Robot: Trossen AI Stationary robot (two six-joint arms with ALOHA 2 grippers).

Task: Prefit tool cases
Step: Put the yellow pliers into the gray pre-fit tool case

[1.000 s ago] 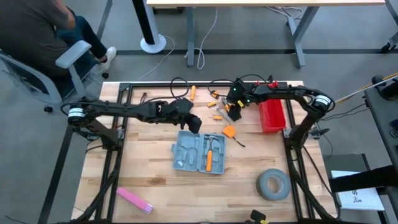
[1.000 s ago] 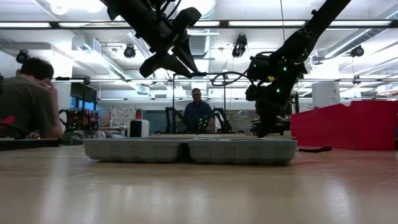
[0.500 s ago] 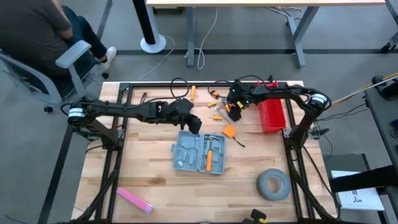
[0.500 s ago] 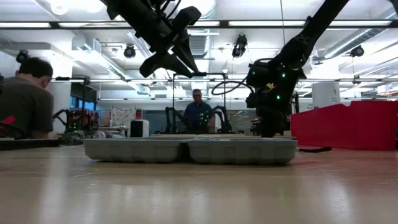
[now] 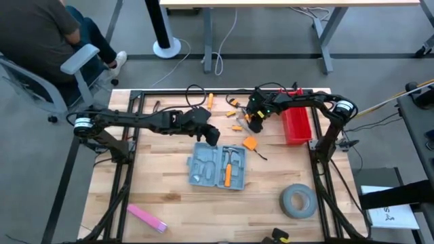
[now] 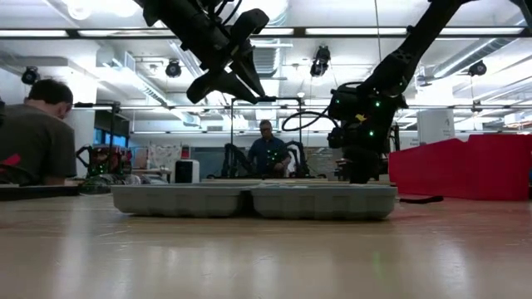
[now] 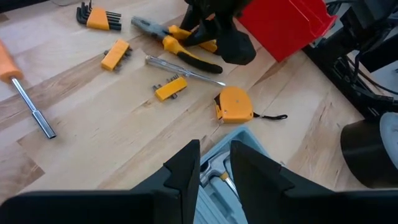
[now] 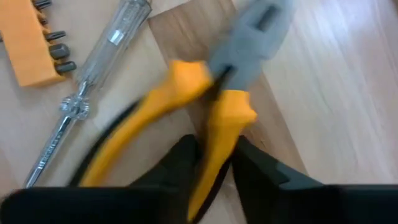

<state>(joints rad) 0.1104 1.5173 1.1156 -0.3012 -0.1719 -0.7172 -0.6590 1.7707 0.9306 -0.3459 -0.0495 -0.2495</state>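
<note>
Tool case (image 5: 217, 166) lies open on wooden table (image 5: 163, 196); right claw (image 8: 211, 163) clamped on pliers (image 8: 217, 93); left claw (image 7: 214, 165) slightly apart

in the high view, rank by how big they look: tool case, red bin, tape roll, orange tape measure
1. tool case, open and flat, largest.
2. red bin, partly under the right arm, so its full extent is unsure.
3. tape roll, close to the bin in apparent size.
4. orange tape measure, clearly smallest.

Blue-grey tool case (image 5: 218, 166); red bin (image 5: 296, 125); yellow-handled pliers (image 8: 205, 121)
</note>
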